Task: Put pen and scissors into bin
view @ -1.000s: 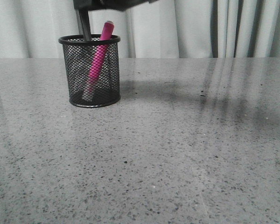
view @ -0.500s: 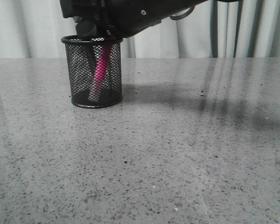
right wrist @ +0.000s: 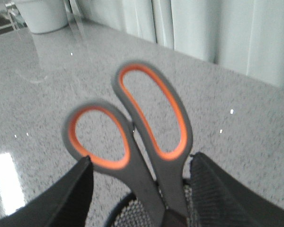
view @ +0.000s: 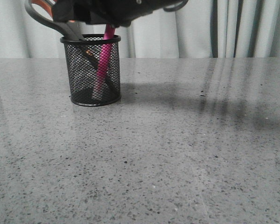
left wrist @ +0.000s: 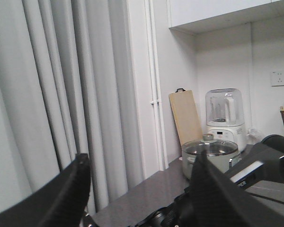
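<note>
Black wire mesh forms the bin (view: 90,70), a small cylindrical cup with a solid rim and base, standing upright at the far left of the grey speckled table (view: 168,154). Item 1, the scissors (view: 60,23): grey handles with orange-lined loops project above the rim and lean toward the left; the dark blades run down inside the cup, seen through the mesh. In the right wrist view the 2 loops (right wrist: 132,127) stand clear between the fingers, the handles dropping into the cup's rim (right wrist: 132,213). Item 2, the pen (view: 102,65): bright pink, inside the bin, leaning with its top at the rim on the right side and its lower end near the base. Right gripper (view: 107,11): directly above the bin, blurred; its 2 fingers (right wrist: 61,198) sit spread to either side of the scissor handles and appear not to touch them, so the claw reads as open. Left gripper (left wrist: 137,198): well away from the table scene, fingers apart and holding nothing, facing pale curtains (left wrist: 61,94), a wooden board (left wrist: 185,118), a lidded pot (left wrist: 209,153) and a blender (left wrist: 226,118).
</note>
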